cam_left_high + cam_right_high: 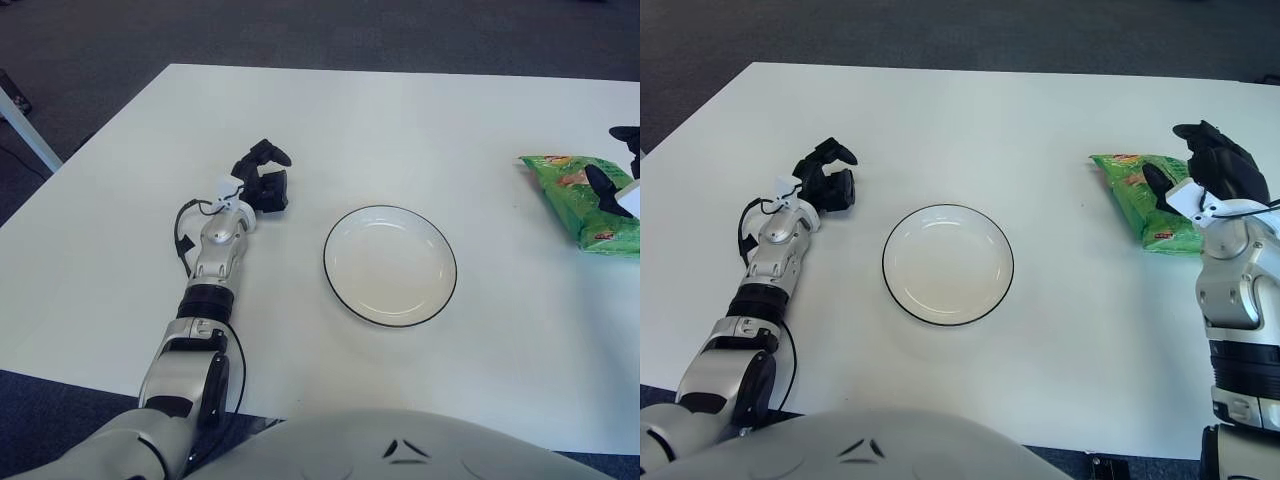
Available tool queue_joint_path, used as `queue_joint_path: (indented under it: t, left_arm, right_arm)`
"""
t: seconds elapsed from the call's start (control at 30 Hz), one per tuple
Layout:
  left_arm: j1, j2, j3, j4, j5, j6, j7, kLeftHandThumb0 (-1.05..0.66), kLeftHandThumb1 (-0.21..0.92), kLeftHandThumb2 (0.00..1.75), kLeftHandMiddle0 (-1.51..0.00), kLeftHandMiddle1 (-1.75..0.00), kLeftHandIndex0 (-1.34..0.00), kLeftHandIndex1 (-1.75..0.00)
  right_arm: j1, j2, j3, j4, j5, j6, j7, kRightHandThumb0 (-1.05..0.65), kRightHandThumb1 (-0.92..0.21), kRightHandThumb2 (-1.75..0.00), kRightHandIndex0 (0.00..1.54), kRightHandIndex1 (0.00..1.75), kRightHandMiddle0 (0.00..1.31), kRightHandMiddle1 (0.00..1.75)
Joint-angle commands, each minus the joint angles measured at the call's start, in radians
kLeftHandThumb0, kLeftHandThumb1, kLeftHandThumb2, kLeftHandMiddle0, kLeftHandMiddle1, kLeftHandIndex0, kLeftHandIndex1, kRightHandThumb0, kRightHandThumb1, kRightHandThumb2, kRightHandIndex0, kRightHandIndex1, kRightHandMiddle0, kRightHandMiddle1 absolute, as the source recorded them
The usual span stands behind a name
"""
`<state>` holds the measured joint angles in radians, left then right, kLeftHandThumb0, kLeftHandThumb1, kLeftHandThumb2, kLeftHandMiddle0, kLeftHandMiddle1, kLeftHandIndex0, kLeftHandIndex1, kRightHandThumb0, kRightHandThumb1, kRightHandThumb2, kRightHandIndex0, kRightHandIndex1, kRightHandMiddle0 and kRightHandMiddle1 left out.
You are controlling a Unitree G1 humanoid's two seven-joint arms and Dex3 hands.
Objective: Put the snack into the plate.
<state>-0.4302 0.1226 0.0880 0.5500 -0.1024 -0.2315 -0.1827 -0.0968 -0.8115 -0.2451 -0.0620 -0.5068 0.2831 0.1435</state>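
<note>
The snack (1132,190) is a green bag lying flat on the white table to my right. My right hand (1185,160) is over the bag's right part, its thumb lying across the green wrapper and the other fingers arched above the far end, spread and not closed on it. The white plate (327,262), dark-rimmed and empty, sits at the table's middle, well left of the bag. My left hand (262,178) shows to the plate's left with relaxed fingers, holding nothing.
The white table (1040,100) carries only the plate and the bag. Its far edge runs behind the snack. Dark carpet surrounds the table, and a white table leg (25,125) shows at far left.
</note>
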Motion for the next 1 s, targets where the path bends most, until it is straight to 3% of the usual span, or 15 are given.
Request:
queue_joint_path:
  t: [0.0, 0.4, 0.97]
  left_arm:
    - [0.059, 0.005, 0.000, 0.043, 0.007, 0.044, -0.004, -0.46, 0.38, 1.24, -1.15, -1.75, -0.56, -1.75]
    - [0.063, 0.007, -0.005, 0.033, 0.011, 0.043, -0.002, -0.46, 0.38, 1.24, -1.17, -1.75, -0.56, -1.75]
    - [0.070, 0.013, -0.010, 0.020, 0.019, 0.038, 0.002, -0.46, 0.38, 1.24, -1.19, -1.75, -0.56, -1.75]
  right_arm:
    - [0.008, -0.030, 0.021, 0.069, -0.016, -0.049, -0.007, -0.96, -0.92, -0.99, 0.04, 0.02, 0.00, 0.58]
    - [-0.075, -0.028, 0.102, 0.366, 0.009, -0.154, -0.040, -0.98, -0.92, -1.00, 0.06, 0.04, 0.00, 0.64]
    - [-0.123, -0.048, 0.237, 0.558, 0.018, -0.254, 0.050, -1.00, -0.92, -1.00, 0.00, 0.00, 0.00, 0.66]
